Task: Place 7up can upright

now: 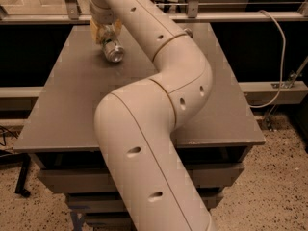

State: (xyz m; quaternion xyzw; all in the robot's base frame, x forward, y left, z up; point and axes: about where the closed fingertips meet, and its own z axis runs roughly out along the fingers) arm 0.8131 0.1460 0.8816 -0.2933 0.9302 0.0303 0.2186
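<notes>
Near the far left corner of the table (67, 114), the 7up can (114, 53) is tilted at the claw (108, 36), which is closing around its upper part.

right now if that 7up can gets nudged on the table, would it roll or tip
The 7up can is tilted at the gripper, far left of the table, round silver end toward the camera, so it would probably roll, not stand. It looks small and metallic, so likely light. The table looks smooth, so it may slide easily.
</notes>
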